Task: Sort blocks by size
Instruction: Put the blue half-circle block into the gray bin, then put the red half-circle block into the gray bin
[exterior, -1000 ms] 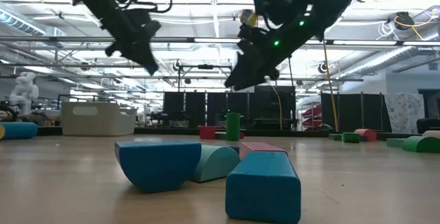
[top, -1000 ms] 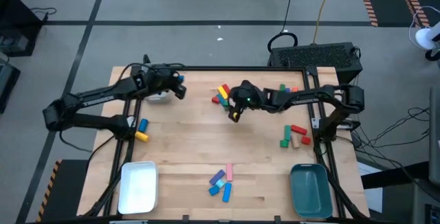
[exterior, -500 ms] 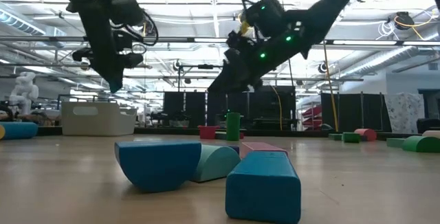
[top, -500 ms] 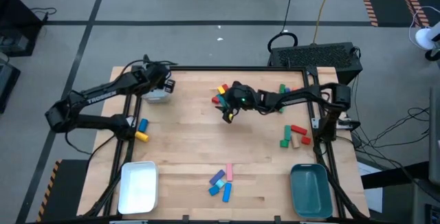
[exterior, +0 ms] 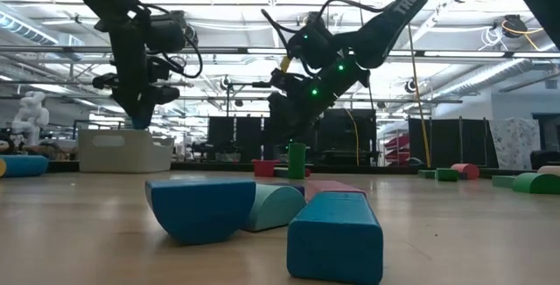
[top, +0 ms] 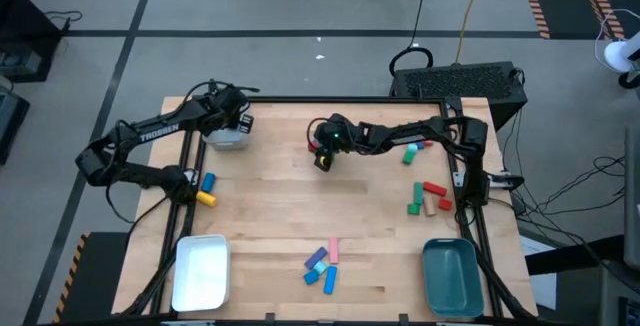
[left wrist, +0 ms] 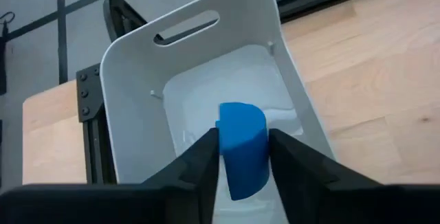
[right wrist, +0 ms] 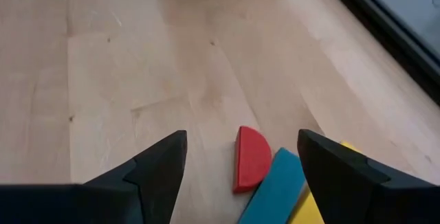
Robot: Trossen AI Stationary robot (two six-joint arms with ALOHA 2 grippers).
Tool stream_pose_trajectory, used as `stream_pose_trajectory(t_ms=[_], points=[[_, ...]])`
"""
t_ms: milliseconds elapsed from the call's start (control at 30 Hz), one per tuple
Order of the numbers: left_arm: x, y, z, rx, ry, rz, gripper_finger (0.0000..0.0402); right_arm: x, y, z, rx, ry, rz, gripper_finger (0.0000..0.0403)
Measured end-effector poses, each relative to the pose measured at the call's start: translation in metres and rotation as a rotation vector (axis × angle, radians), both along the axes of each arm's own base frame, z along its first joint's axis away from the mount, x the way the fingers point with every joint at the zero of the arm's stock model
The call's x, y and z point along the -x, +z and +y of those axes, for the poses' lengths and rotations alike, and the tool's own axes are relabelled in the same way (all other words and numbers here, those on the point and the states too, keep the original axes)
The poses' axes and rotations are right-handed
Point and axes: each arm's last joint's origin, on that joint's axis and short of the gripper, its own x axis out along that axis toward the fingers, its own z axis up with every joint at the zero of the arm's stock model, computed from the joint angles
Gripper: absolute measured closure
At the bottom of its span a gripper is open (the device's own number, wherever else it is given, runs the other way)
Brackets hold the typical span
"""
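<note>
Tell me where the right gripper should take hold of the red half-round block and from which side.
Grip the red half-round block across its two flat faces, coming down from above. It stands on edge, right up against the blue bar beside it on one side, with bare wood on the other. The right gripper is open and already straddles it, so closing on the faces looks more secure than pinching the curved rim.

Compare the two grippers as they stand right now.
The left gripper is shut on a blue block; the right gripper is open and holds nothing. The left gripper hangs over the grey tray at the table's far left; the right gripper is above a red half-round block near the far middle. Both are dark, two-fingered.
</note>
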Motion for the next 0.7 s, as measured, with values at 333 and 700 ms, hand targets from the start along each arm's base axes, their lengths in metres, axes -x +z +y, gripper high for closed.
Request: stream_pose_trajectory(t_ms=[333, 700], points=[[0.000, 0.007, 0.003, -0.047, 0.009, -0.051, 0.0211, 0.004, 0.002, -0.014, 0.036, 0.061, -0.002, 0.0140], [-0.009, 0.052, -0.019, -0.170, -0.157, -0.273, 0.0210, -0.026, -0.012, -0.026, -0.027, 0.058, 0.186, 0.0140]])
